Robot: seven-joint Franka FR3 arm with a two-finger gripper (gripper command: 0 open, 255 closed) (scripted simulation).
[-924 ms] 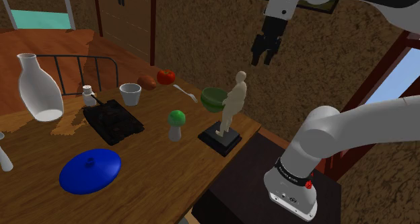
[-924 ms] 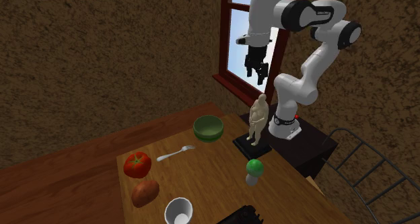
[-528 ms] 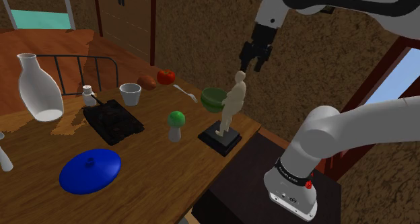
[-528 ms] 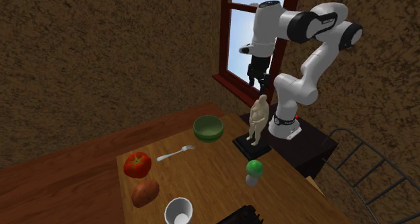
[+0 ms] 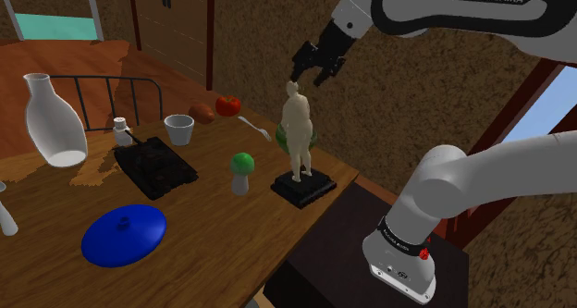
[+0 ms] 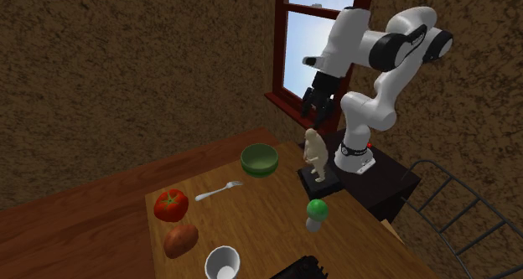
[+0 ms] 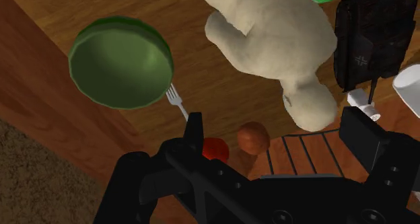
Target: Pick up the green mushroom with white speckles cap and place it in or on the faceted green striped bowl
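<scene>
Nearest us in the shoulder view, the blue lid (image 5: pixel 123 234) lies flat on the worktop (image 5: pixel 213 246) and has no part in this job. A step further in we find the mushroom (image 5: pixel 242 167), green cap on a pale stem. It stands upright close to the worktop edge that faces the stand, just beside the black base of the pale figurine (image 5: pixel 297 130). Nothing touches it, so we call the pick not yet begun.

Above the figurine's head hangs the tool (image 5: pixel 310 75). From the wrist view we see its fingers (image 7: pixel 194 135) set wide apart, with nothing clasped. The figurine's head lies under the gap, and the tool has bumped the figurine, leaving it turned and tilted. The tool is high up and well apart from the mushroom.

Beyond the figurine, towards the worktop corner, sits the green bowl (image 6: pixel 259 159). The wrist view looks straight into it, and there's nothing inside. Further along that far edge lie the fork (image 6: pixel 220 190) and then the tomato (image 6: pixel 171 204).

So by our reading the whole task is ahead: come down over the mushroom, close on it, lift, carry and set it in the bowl. The figurine stands beside the line from mushroom to bowl, nearer the stand, and we'd say the carry has to keep clear of it.
</scene>
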